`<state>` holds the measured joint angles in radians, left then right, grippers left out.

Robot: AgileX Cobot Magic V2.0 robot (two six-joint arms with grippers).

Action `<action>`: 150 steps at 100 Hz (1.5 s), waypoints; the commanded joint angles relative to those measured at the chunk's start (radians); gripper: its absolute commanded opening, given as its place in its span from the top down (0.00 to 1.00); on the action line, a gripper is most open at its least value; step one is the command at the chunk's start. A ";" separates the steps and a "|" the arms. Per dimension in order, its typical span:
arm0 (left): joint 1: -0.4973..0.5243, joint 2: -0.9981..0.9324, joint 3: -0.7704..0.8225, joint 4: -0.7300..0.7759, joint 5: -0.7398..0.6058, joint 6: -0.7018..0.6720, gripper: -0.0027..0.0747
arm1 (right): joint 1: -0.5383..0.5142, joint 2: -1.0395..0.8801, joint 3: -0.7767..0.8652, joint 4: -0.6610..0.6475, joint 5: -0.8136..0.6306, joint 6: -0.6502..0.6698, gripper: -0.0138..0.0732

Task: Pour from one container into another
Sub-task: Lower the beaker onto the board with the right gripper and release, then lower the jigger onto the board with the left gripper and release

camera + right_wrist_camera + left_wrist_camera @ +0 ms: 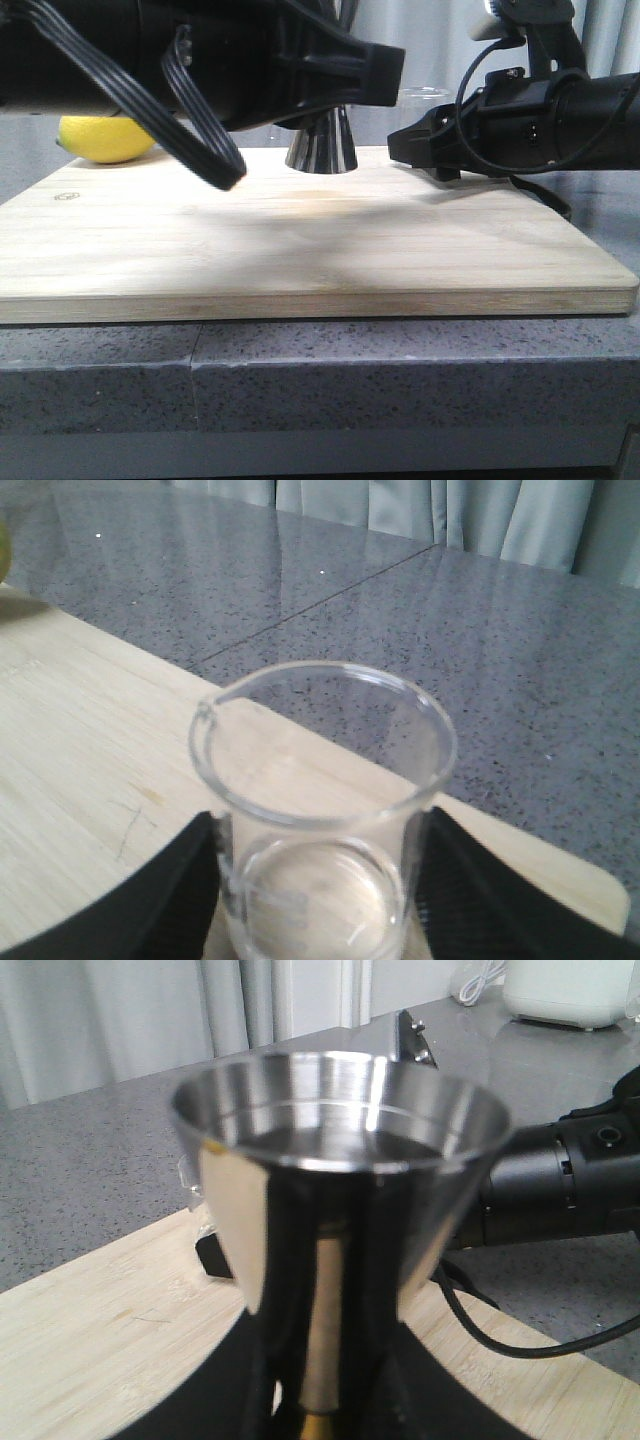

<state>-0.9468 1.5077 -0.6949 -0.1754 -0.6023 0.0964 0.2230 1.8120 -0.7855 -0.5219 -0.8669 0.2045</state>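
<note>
A low front view looks across a bamboo cutting board [300, 240] lying on a speckled grey stone bench [300, 370]. At about ten o'clock, behind the board's far left corner, sits a lemon [105, 138]. The left end effector [320, 1400] reaches in from the left and grips the steel double jigger [340, 1170] at its narrow gold-banded waist; the jigger is held upright near the board's far edge at twelve o'clock, its flared base [322, 142] above the wood. Its upper cup shows only reflections, and whether it holds any liquid cannot be told. At two o'clock, the right end effector [315, 880] is opening around the small clear glass beaker [322, 810], which stands upright on the board with its pour lip pointing toward the jigger; only its rim [425, 95] shows from the front. The beaker holds some clear liquid. Only the jigger is still grasped, and neither vessel is tilted, so whether pouring is finished or still ahead cannot be judged.
</note>
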 commanded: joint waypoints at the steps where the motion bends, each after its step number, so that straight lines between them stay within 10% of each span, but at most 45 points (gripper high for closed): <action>1: -0.006 -0.041 -0.028 0.003 -0.100 -0.007 0.99 | -0.008 -0.040 -0.025 0.015 -0.069 -0.001 0.36; 150: 0.012 -0.041 -0.028 0.003 -0.099 0.004 0.99 | -0.008 -0.322 -0.145 0.017 -0.038 0.079 0.23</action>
<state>-0.9447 1.5077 -0.6949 -0.1754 -0.6004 0.0964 0.2230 1.5794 -0.8751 -0.5219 -0.8188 0.2835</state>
